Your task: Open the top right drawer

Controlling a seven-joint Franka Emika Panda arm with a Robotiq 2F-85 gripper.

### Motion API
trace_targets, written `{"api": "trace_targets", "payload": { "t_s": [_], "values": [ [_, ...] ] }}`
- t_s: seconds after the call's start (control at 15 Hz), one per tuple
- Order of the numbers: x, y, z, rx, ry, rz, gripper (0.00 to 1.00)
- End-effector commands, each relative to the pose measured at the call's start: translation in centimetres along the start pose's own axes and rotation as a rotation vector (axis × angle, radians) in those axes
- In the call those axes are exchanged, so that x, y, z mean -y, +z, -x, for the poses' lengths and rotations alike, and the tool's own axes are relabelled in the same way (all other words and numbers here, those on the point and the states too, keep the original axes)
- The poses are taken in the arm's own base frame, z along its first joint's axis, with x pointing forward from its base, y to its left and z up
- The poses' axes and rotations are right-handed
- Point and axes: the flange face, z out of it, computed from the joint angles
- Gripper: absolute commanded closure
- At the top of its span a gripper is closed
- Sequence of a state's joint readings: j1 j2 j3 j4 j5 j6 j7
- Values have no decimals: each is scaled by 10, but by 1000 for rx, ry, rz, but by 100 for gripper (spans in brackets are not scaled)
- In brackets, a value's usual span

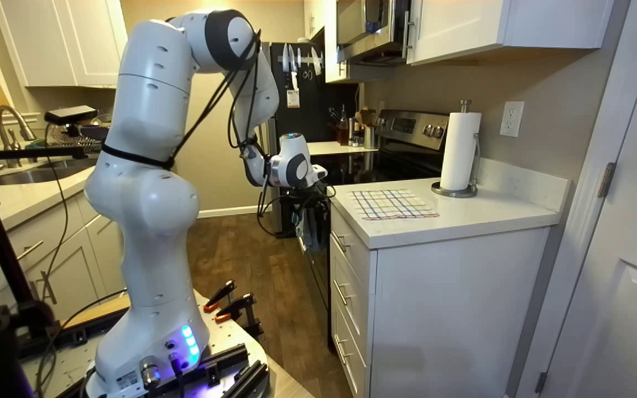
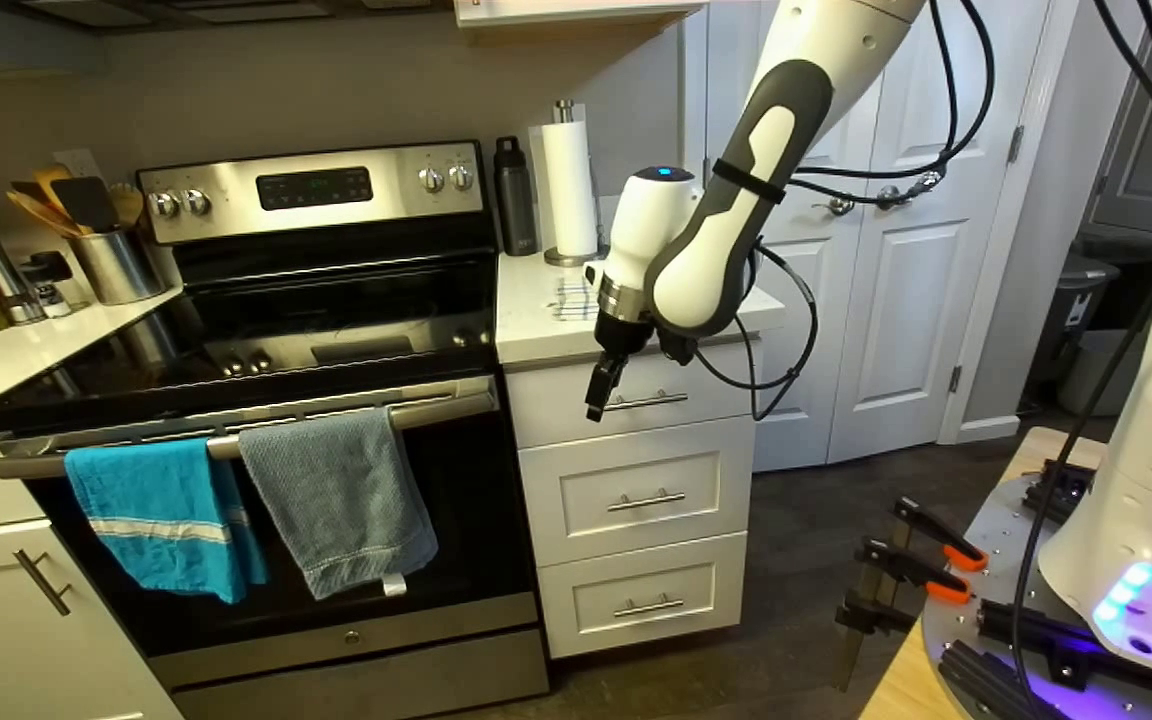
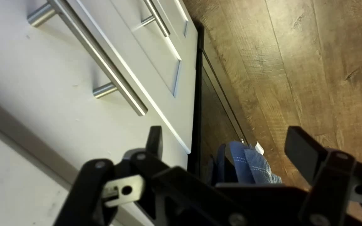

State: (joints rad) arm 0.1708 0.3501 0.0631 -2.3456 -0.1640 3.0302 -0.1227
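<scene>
The top right drawer is a plain white front under the counter, shut flush with its cabinet in both exterior views; it also shows at the side. Its bar handle is brushed metal and shows in part in the wrist view. My gripper points down in front of the drawer, by the stove-side end of the handle. In the wrist view the gripper is open and empty, its fingers wide apart. The handle lies ahead of the near finger, not between the fingers. The drawer's wooden body is hidden.
Two more white drawers with bar handles lie below. The stove stands beside them, with a grey towel and a blue towel on its oven handle. A checkered cloth and paper towel roll are on the counter.
</scene>
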Motion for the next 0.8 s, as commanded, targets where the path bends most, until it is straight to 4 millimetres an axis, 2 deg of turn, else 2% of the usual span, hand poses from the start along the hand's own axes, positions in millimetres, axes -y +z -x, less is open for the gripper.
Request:
{"api": "trace_targets", "payload": {
  "t_s": [0.0,0.2,0.73],
  "values": [
    [-10,4,19,-66,-59,37,0],
    [-17,13,24,-111,-61,50,0],
    [-20,43,28,-150,-113,105,0]
  ]
}}
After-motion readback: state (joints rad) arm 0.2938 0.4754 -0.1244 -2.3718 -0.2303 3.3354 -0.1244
